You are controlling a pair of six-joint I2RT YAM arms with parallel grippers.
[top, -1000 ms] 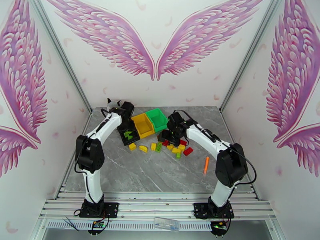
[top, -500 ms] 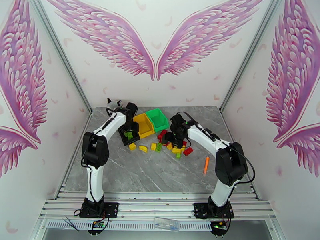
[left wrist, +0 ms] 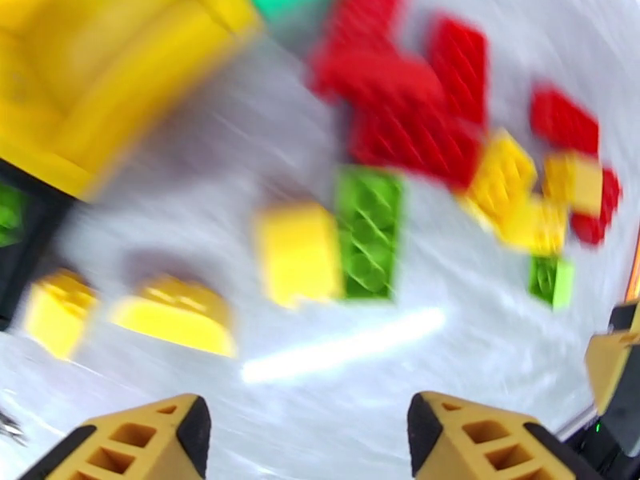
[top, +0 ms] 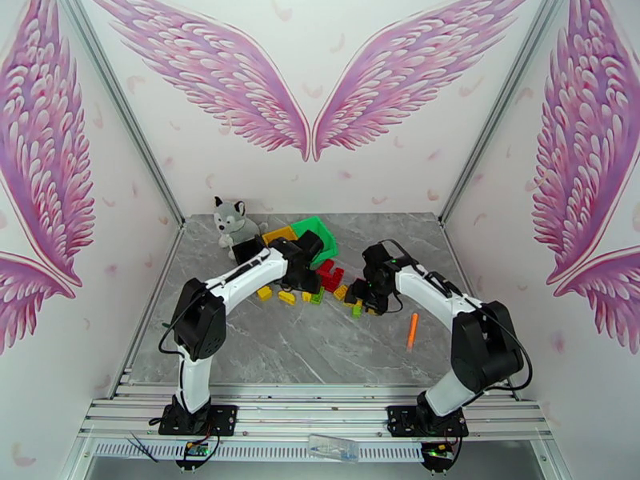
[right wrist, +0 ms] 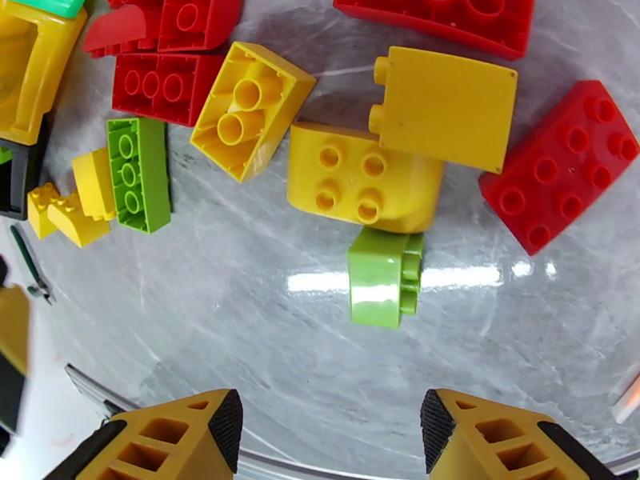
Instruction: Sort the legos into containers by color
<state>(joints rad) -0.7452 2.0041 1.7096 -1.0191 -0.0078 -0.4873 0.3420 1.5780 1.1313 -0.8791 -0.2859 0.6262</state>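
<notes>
The legos lie loose on the table in front of the containers: red ones, yellow ones and green ones. My left gripper hangs open over the pile's left side. Its blurred wrist view shows a long green brick beside a yellow brick, ahead of the empty fingertips. My right gripper is open above the pile's right side. A small green brick lies just ahead of it, under a yellow brick. The black bin, yellow bin and green bin stand in a row behind.
A plush husky sits at the back left, by the black bin. A thin orange stick lies to the right of the pile. My left arm crosses in front of the bins. Bare table stretches toward the near edge.
My left gripper has opened, left the black bin and swung right over the brick pile, uncovering the husky. My right gripper has shifted right and nearer.
</notes>
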